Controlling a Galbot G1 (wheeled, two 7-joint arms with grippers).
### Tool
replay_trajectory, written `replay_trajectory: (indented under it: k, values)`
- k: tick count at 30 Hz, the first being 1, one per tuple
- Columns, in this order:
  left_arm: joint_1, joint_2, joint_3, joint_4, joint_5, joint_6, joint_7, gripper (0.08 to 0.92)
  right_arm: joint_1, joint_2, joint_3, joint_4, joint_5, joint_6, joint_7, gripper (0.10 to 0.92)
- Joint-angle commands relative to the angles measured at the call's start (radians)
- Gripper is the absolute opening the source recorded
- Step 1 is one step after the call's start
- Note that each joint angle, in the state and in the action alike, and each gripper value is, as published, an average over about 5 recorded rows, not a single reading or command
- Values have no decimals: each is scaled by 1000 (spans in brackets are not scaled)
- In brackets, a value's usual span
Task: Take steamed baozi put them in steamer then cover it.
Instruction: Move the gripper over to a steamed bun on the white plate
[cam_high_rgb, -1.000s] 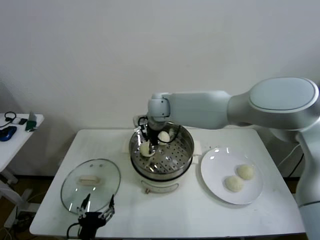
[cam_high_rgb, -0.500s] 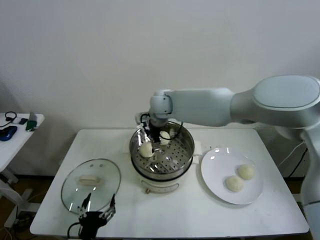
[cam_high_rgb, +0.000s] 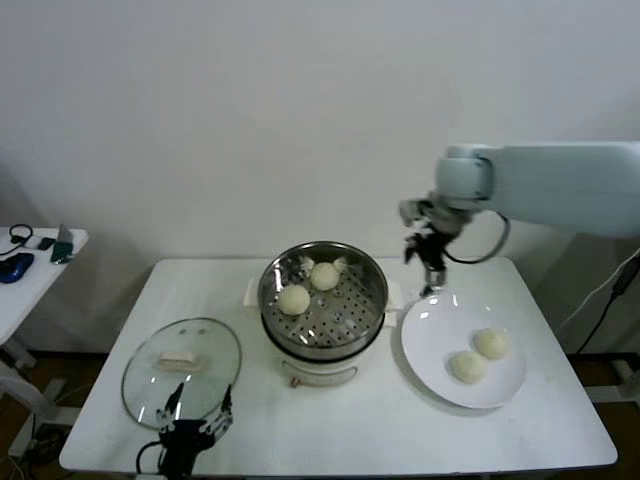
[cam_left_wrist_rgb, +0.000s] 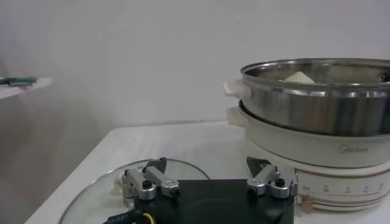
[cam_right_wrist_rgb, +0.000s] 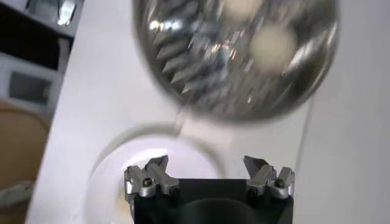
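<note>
Above the plate's (cam_high_rgb: 430, 350) far edge, empty right gripper (cam_high_rgb: 428, 262) spread wide; a hurried, off-centre descent could squash or nudge a baozi (cam_high_rgb: 467, 366).

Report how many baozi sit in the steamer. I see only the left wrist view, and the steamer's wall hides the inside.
Observer: Two baozi lie in the steamer, toward its far left part.
Operator: Give me the count on the plate.
Observer: Two more lie on the white plate, to the right of the steamer.
Operator: Locate the right gripper.
Observer: The right gripper hangs above the plate's far edge, fingers open, holding nothing.
</note>
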Motion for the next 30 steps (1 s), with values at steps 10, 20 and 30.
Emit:
replay_trajectory:
  k: [10,20,30]
  values:
    - [9,-9,2,6,15,2,1,823,-430,-271,195,14,-309,-35,91,823]
    - [13,-10,2,16,18,-2,0,823,-606,-261,357,-60,-381,-48,123,823]
    - [13,-9,1,18,24,-3,-1,823,-694,-229,458,-127,-386,-46,138,774]
